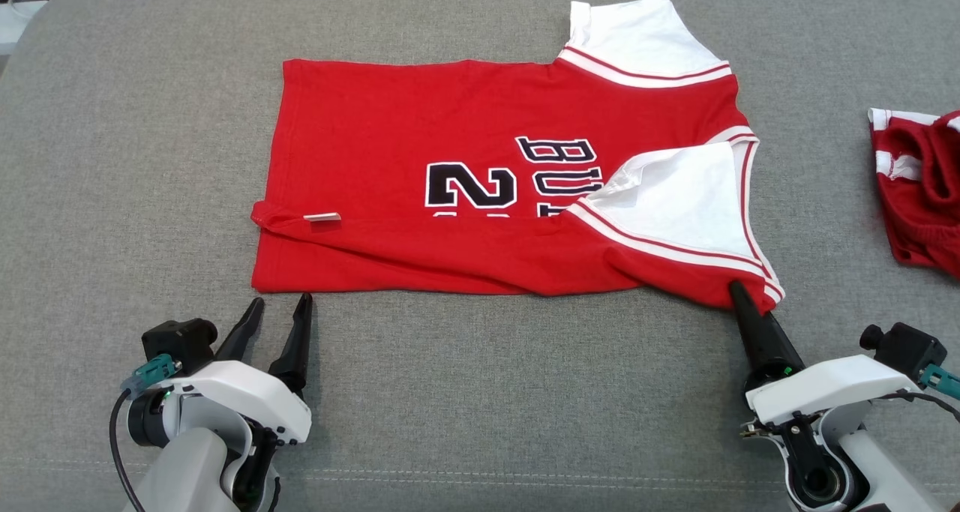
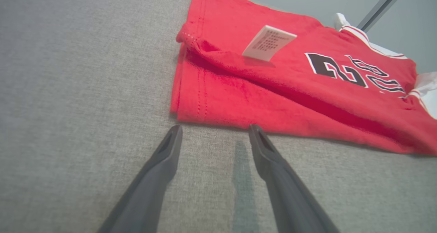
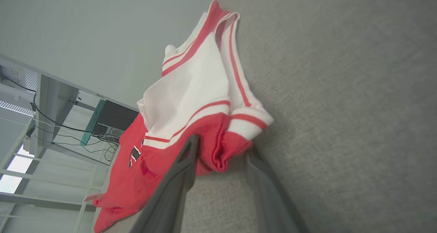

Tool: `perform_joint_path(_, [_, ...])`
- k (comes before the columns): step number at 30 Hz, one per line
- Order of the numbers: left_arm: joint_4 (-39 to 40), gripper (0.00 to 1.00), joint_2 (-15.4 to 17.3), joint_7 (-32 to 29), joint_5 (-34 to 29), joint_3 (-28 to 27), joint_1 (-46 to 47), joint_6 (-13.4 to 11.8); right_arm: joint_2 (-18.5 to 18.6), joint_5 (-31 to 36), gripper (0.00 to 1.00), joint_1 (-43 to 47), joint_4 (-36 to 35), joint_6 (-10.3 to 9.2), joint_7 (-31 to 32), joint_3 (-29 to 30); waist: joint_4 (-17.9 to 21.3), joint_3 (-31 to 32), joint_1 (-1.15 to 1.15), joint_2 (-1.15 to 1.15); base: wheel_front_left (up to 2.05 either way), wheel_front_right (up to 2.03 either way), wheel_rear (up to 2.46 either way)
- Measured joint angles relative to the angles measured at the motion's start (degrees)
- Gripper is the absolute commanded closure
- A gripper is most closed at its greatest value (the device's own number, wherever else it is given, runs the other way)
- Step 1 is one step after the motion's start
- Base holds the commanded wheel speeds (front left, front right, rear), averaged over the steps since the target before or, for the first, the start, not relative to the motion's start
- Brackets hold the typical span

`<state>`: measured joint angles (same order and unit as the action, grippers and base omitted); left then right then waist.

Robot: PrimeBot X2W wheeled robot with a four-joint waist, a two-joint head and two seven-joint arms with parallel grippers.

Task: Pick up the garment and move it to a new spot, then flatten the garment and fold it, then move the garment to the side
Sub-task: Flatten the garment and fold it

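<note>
- A grey fabric-covered surface point(image 1: 150, 122) stretches under both claws and well beyond their tips.
- The garment point(image 1: 390, 145), a red jersey with white sleeves and black lettering, lies spread just ahead of both claws. Its near long edge is folded over onto the body.
- A second red-and-white garment point(image 1: 922, 190) sits bunched to the right of the right claw, apart from the jersey.
- The right claw point(image 3: 222, 149) has its fingers on either side of the jersey's near shoulder corner, where red cloth meets the striped trim. A bunched fold of cloth sits between them. Whether it is gripped cannot be told.
- The left claw point(image 1: 283, 298) is released, its fingers spread with nothing between them. Its tips stop just short of the jersey's near hem corner, low over the grey cloth.
- A small white label point(image 1: 322, 217) pokes from the fold just beyond the left claw.
</note>
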<state>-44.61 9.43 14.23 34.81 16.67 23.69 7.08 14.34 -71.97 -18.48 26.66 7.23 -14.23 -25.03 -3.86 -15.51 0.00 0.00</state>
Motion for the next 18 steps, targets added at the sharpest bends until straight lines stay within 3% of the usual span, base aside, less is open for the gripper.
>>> perform_joint_path(2, [0.01,0.0,-0.02,0.0,0.01,0.13,0.0,0.0,0.02,-0.02,0.55,0.01,-0.01,0.0,0.0,0.1,0.0,-0.01,0.0,0.0,0.0,0.0,0.0])
perform_joint_path(6, [0.37,0.0,-0.15,0.0,1.01,-0.07,0.0,0.0,0.11,-0.01,0.84,0.05,-0.15,0.0,0.0,0.66,0.11,0.02,0.0,0.0,0.0,0.0,0.0])
perform_joint_path(7, [0.65,0.0,-0.4,0.0,1.79,-0.35,0.0,0.0,0.11,0.05,0.98,0.05,-0.23,0.0,0.0,1.05,0.17,0.02,0.0,0.0,0.0,0.0,0.0])
perform_joint_path(18, [1.15,0.0,-1.68,0.01,12.33,-3.55,0.26,0.0,0.24,1.16,1.0,0.24,-0.67,0.0,0.0,1.1,0.79,-0.38,0.0,0.0,0.0,0.0,0.0])
